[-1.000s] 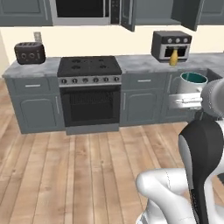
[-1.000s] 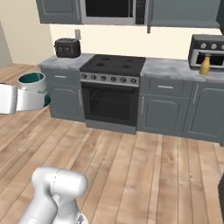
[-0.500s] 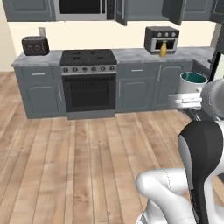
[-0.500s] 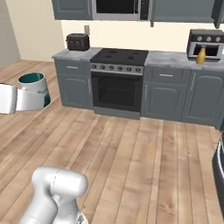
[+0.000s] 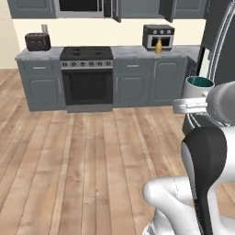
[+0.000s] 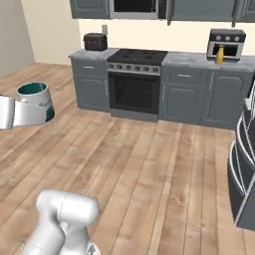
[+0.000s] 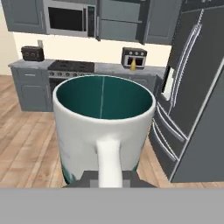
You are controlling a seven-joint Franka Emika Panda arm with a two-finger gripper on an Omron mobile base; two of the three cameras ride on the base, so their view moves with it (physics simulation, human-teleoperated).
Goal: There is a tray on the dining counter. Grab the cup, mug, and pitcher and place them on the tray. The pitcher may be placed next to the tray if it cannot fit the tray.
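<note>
Carrying phase: I hold the mug [image 7: 104, 127] upright, my gripper [image 7: 109, 177] clamped on its handle, above the wooden floor [image 5: 92, 156]. The pitcher [image 5: 158, 46] waits on the far worktop [image 5: 137, 52] before the toaster oven [image 5: 158, 36]. A thin handle grip may let the mug swivel or slip if I turn the base sharply.

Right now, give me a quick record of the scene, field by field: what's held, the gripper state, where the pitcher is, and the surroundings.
held item: mug, white with teal inside, upright, handle facing the hand camera
gripper: gripper shut on the mug's handle
pitcher: pitcher, mustard-yellow, standing on the worktop in front of the toaster oven
stove: stove, left of the pitcher, with a toaster further left
fridge: fridge, dark, on the right in the hand view
floor: wooden floor between robot and cabinets
</note>
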